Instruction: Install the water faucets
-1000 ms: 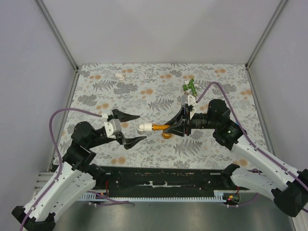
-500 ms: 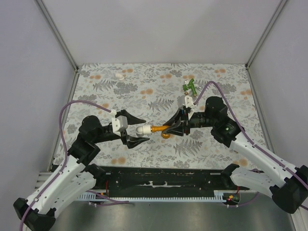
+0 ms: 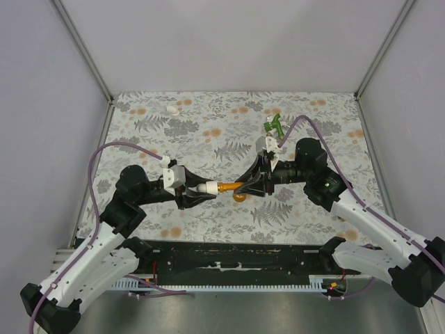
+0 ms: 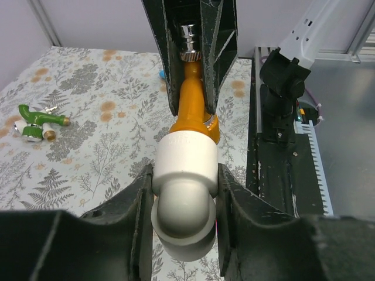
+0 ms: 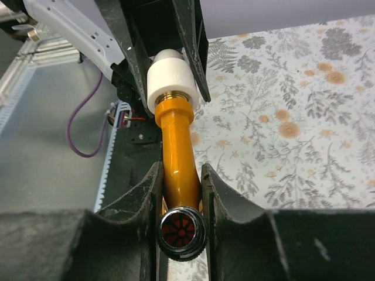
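My left gripper [image 3: 200,189] pinches the smooth, rounded white elbow fitting [image 4: 185,175]; the glossy orange faucet [image 5: 177,158], a slim tube with chrome tip, spans over the floral mat [image 3: 320,125] into my right gripper [image 3: 252,185], clamped around it

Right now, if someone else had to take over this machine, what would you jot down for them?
Grippers: left gripper shut on the white fitting; right gripper shut on the orange faucet.
Where: the fitting sits on the orange faucet's end, held between both arms; green faucet lies loose, back right.
Done: both ends gripped.
Left: seating the fitting (tightness not visible), then the green faucet.
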{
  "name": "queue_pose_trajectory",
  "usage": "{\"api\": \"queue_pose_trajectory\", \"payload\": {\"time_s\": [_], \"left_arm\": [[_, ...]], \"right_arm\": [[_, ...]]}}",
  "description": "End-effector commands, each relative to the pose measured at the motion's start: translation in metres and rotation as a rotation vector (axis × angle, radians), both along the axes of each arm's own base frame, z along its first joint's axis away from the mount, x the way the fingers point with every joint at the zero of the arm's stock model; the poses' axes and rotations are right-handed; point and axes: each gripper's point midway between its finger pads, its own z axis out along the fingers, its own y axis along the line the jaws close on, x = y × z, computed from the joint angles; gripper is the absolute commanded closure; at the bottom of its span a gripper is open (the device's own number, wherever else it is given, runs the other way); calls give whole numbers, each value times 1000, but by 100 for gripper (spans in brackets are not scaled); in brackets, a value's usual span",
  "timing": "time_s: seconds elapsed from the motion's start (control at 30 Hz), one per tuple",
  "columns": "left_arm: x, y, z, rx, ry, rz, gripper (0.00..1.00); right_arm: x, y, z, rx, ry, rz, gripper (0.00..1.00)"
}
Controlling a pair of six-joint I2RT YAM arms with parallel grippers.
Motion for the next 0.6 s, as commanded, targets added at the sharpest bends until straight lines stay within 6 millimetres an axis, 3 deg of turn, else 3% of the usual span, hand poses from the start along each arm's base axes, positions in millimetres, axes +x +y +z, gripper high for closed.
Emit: {"api": "queue_pose_trajectory", "payload": {"time_s": [0.0, 0.23, 0.37, 0.47, 0.57], "left_arm": [[-9, 1, 22, -24, -95, -43, 98], [-10, 12, 19, 17, -207, -3, 98], [-11, 16, 21, 19, -219, 18, 98], [-12, 17, 23, 19, -216, 18, 98], [-10, 17, 24, 18, -205, 30, 98]], "right_arm": [[11, 10, 25, 54, 111, -45, 100], [26, 23, 5, 56, 596, -170, 100], [30, 27, -10, 28, 738, -197, 98], [36, 27, -13, 25, 748, -229, 84], [45, 22, -4, 55, 663, -265, 61]]}}
